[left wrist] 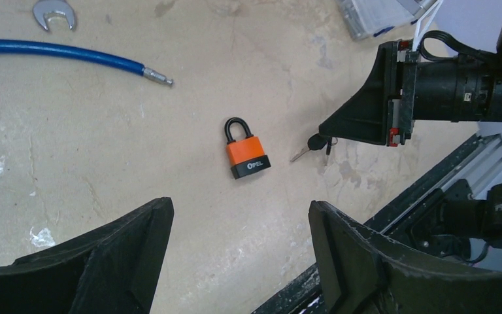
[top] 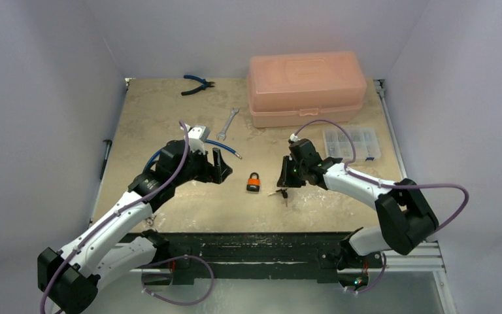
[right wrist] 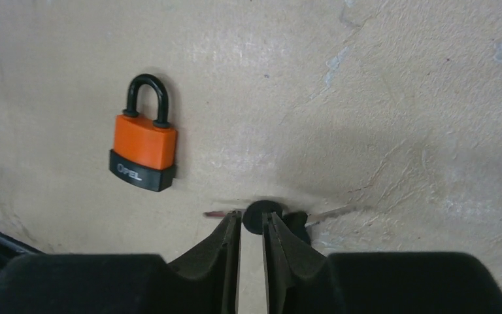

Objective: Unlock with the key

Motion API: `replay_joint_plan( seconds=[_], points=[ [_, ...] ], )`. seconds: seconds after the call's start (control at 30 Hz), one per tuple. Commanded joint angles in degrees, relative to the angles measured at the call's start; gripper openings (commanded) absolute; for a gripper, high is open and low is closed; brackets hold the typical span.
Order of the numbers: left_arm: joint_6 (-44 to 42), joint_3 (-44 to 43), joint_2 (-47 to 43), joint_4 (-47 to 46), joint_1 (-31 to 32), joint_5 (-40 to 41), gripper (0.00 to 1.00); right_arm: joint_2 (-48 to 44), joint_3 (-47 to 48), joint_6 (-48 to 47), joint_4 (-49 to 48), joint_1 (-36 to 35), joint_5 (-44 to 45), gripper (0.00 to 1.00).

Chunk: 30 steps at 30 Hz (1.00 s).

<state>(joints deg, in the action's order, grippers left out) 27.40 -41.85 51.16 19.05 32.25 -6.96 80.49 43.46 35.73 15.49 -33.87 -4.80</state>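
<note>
A tabletop scene with two black-and-white robot arms facing a small orange padlock [top: 254, 182] that lies flat on a scuffed beige table [top: 170, 118].

The left gripper [left wrist: 240, 212] hangs above the table with its jaws spread wide and nothing between them. The padlock lies ahead of it, in line with the gap and well apart from both fingers. Farther ahead and to its left are a blue hose [left wrist: 65, 55] with a metal tip and the open end of a wrench [left wrist: 53, 13]. To its right front is the right gripper [top: 284, 175], the nearest thing to the padlock besides the key.

The right gripper's jaws are drawn to a narrow slit. The key [right wrist: 261, 216], black-headed, lies on the table right at the fingertips [right wrist: 232, 226]; whether they pinch it cannot be told. Its metal parts are blurred. The padlock lies to this gripper's left and a little ahead, with bare table between.

The padlock's long axis runs near to far, slightly tilted. Its black shackle points away from the arm bases and its black base points toward them.

Beyond both grippers are a clear parts box [top: 351, 144], a pink case [top: 307, 88] and blue-handled pliers [top: 197, 84].
</note>
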Motion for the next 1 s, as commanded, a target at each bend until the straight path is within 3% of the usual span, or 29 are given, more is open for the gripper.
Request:
replay_joint_plan(
  seconds=[0.0, 0.07, 0.17, 0.37, 0.47, 0.63, 0.97],
  points=[
    [-2.37, -3.51, 1.48, -0.2, 0.37, 5.01, 0.8, 2.31, 0.44, -1.73, -0.57, -0.62, -2.06, 0.28],
    [-3.36, -4.13, 1.66, 1.18, 0.38, 5.89, 0.8, 2.76, 1.18, -2.42, 0.49, -0.74, -1.81, 0.33],
    [-4.0, -4.45, 1.2, 2.29, 0.38, 6.21, 0.8, 2.01, 2.32, -3.06, 2.93, -0.76, -0.03, 0.5],
    [-5.86, -4.39, -1.43, 5.46, 0.44, 7.53, 0.8, -1.62, 3.66, -3.22, 8.31, -1.0, 3.41, 0.73],
    [-6.35, -3.67, -2.86, 6.42, 0.4, 8.62, 0.8, -2.51, 4.21, -4.02, 10.82, -1.34, 4.61, 0.79],
    [-6.59, -2.26, -4.22, 6.37, 0.39, 8.37, 0.8, -3.2, 4.1, -7.53, 12.04, -1.74, 6.56, 0.79],
    [-7.41, -2.45, -3.51, 6.79, 0.42, 7.92, 0.8, 2.62, 5.4, -8.85, 12.38, -3.38, 9.51, 0.65]
  ],
)
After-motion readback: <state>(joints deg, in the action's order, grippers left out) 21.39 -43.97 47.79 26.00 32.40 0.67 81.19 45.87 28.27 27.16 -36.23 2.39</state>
